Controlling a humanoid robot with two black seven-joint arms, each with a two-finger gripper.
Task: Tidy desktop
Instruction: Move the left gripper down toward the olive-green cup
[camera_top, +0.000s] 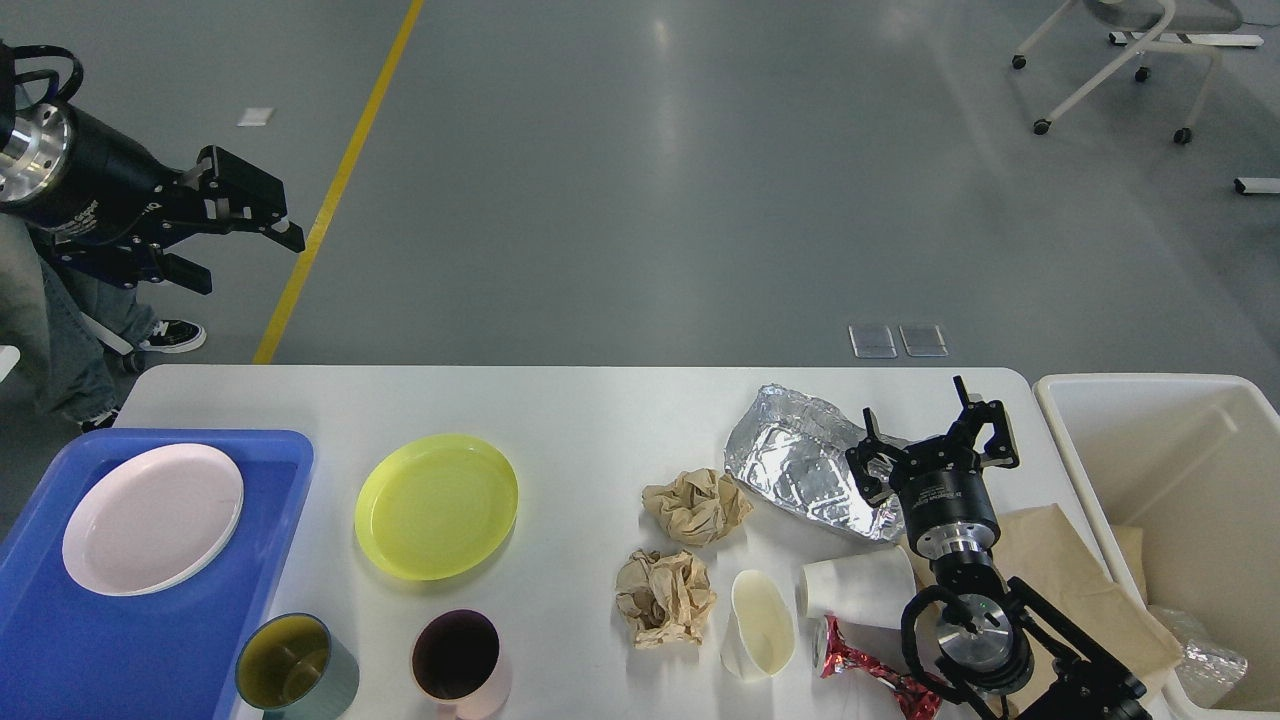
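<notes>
Left gripper (245, 240) is raised at top left, off the desktop (600, 420) and over the floor, fingers spread apart, holding nothing. A person's jeans leg and black shoe (172, 335) show behind that arm at the left edge. The white desktop spans the lower half of the view. On its left end sits a blue tray (60, 640) with a pale pink plate (152, 518) in it. Just right of the tray, a yellow-green plate (436, 505) lies flat; near the front edge stand a grey-green cup (295, 678) and a pink cup (460, 662) with dark inside. Mid-table are two crumpled brown paper balls (695, 505) (665, 597). Next, a cream paper cup (758, 638) on its side, a white paper cup (858, 585) also tipped over, and a red foil wrapper (865, 670) at the front. A crushed aluminium foil tray (805, 470) lies behind them. Right gripper (935, 440) hovers at the foil tray's right end, fingers wide open, empty; its arm covers part of a flat brown paper bag (1060, 560). A beige bin (1160, 480) stands beside the table's right end, with paper and foil inside.
</notes>
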